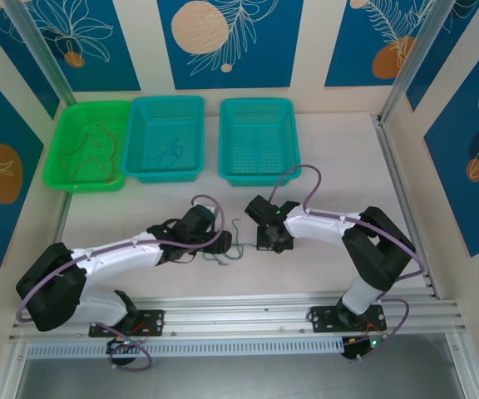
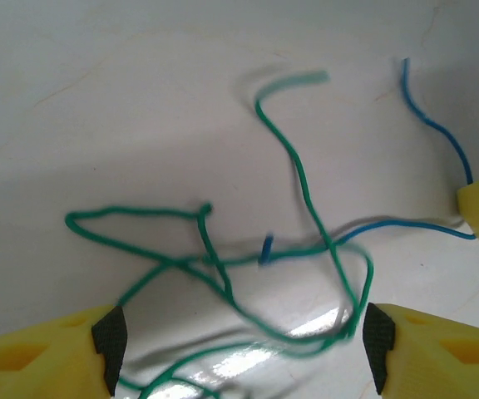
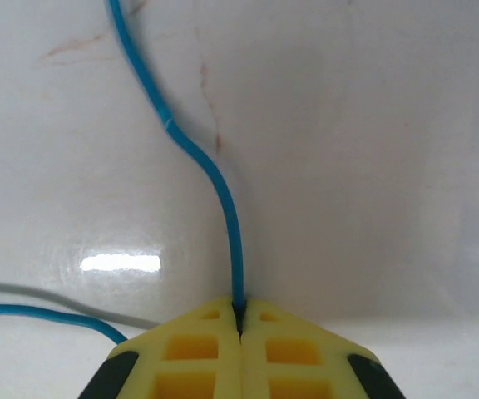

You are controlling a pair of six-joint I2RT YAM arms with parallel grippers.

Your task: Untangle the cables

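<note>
Left fingers point(image 1: 221, 243): spread wide, holding nothing; green loops lying between the two pads in the left wrist view.
Right fingers point(image 3: 239, 320): pressed fully together, pinching the blue cable point(image 3: 223, 199) right at the tips.
Tangle: green cable point(image 2: 302, 179) knotted on the tabletop point(image 1: 339, 183) between both arms, at 3 o'clock of the left fingers and 9 o'clock of the right; blue strand apparently threaded through the green loops near their middle.
In baskets: red-brown cable point(image 1: 98, 154) in the green basket point(image 1: 61, 150); bluish cable point(image 1: 169, 154) in the middle teal basket point(image 1: 140, 104).
Risk, drag: pulling blue toward 3 o'clock likely hauls the whole green knot along, with nothing pinning the green down.
Risk, slip: thin wire held only at the very tips; a hard tug against a snag probably slides it out.
Risk, tightening: a straight pull may cinch the crossing rather than free it.
Risk, collision: wrists close together; closing the left on the green loops means working just beside the right.
Open room: bare tabletop toward 1 o'clock of the right fingers, up to the right teal basket point(image 1: 260, 104) at 12.
Edges: metal rail point(image 1: 248, 312) at 6 o'clock, near the tangle; frame post point(image 1: 393, 166) bounding the right side; baskets closing off 12 o'clock.
</note>
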